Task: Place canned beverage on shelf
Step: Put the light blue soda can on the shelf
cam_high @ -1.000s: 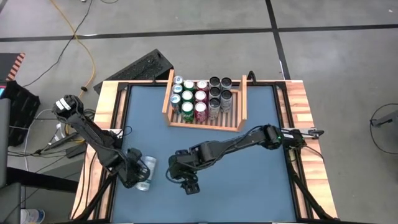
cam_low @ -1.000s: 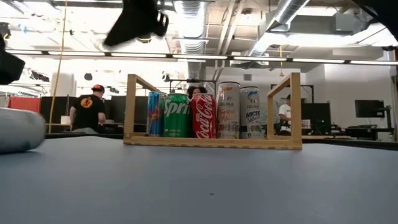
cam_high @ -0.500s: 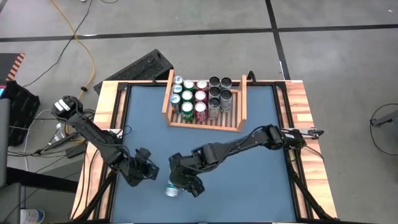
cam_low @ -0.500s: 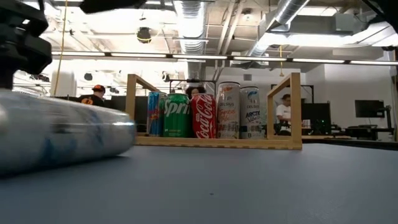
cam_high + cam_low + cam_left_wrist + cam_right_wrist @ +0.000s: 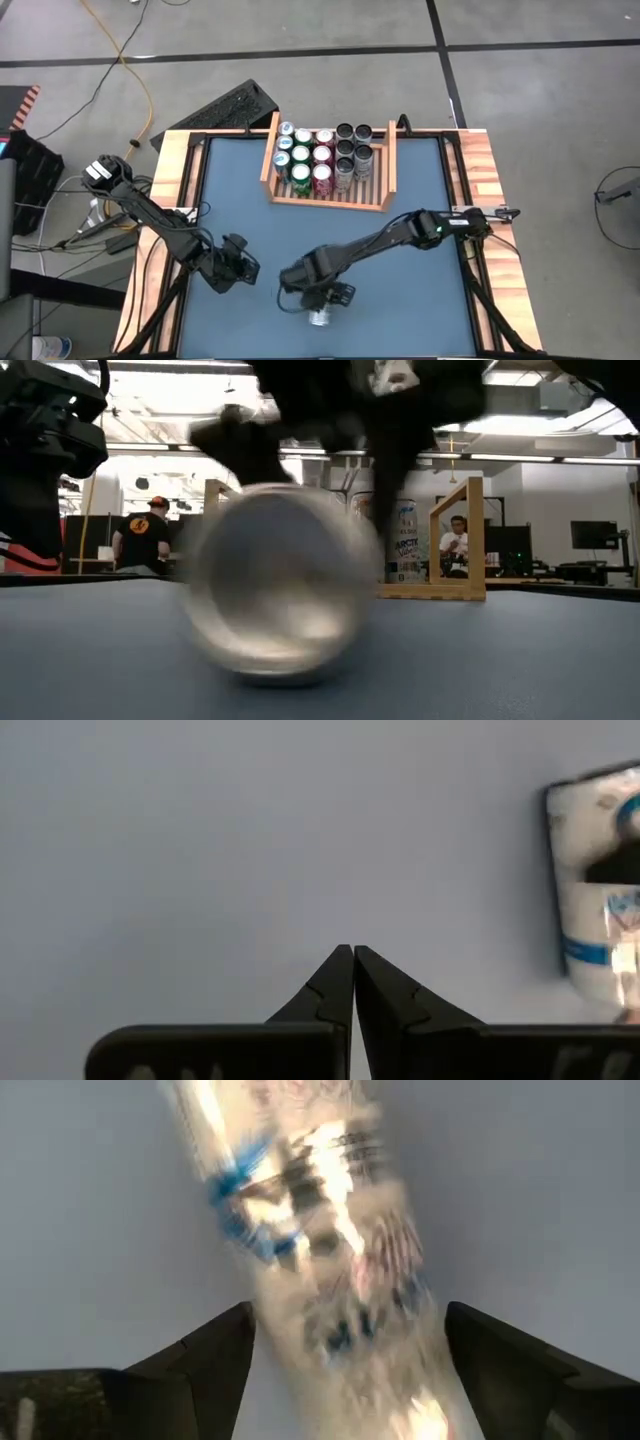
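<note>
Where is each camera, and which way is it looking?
High: above the table, looking straight down at both arms, the shelf and the can.
Low: at tabletop height, looking across at the can.
Left wrist: behind the shut left gripper.
Right wrist: behind the open right gripper, fingers either side of the can.
All four show that can.

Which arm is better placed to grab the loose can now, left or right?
Right. Its hand is open with the can lying between its fingers. The left hand is shut and off to the side, apart from the can.
</note>
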